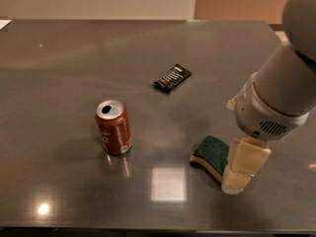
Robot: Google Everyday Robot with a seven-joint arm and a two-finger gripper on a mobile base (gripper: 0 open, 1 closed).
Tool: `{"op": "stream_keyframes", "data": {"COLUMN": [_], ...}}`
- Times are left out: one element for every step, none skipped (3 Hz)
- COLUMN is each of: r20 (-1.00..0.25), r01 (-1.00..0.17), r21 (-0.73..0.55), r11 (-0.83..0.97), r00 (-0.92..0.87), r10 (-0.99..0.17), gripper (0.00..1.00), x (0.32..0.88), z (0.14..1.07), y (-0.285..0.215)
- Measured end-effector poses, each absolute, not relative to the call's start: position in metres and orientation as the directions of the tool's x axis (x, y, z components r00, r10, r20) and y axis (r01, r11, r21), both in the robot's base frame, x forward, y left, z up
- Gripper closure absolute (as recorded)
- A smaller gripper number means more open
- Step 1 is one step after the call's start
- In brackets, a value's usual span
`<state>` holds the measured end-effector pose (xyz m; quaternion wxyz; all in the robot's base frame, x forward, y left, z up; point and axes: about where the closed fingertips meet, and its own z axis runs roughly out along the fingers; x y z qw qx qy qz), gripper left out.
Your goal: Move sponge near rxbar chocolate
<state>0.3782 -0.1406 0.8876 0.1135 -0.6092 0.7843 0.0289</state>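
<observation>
Camera view: the gripper (238, 179) hangs at the near right of the dark table (74, 48), right over the right end of the sponge (210, 150) and hiding that end. It's open, not gripping anything. The sponge lies green side up. The rxbar chocolate (172, 77) sits farther back and left, well apart. A red soda can (114, 128) stands upright, near left.

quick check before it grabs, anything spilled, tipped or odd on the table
Nothing stands out. The can stands upright with no spill, the bar lies flat, and the sponge lies green side up with the gripper at its right end.
</observation>
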Motion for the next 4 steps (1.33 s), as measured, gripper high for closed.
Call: {"op": "stream_keyframes", "data": {"r20": [-0.2, -0.202, -0.195, -0.178], "r01": [-0.957, -0.95, -0.947, -0.94], "r21": [-0.113, -0.112, -0.106, -0.102], "r11": [0.267, 0.293, 0.303, 0.325], "r00": [-0.241, -0.267, -0.279, -0.304], "r10": [-0.95, -0.942, -0.94, -0.936], "gripper": [0.0, 0.0, 0.0, 0.18], "x": [0.375, 0.379, 0.379, 0.38], "z": [0.861, 0.842, 0.827, 0.817], "y": [-0.138, -0.141, -0.141, -0.144]}}
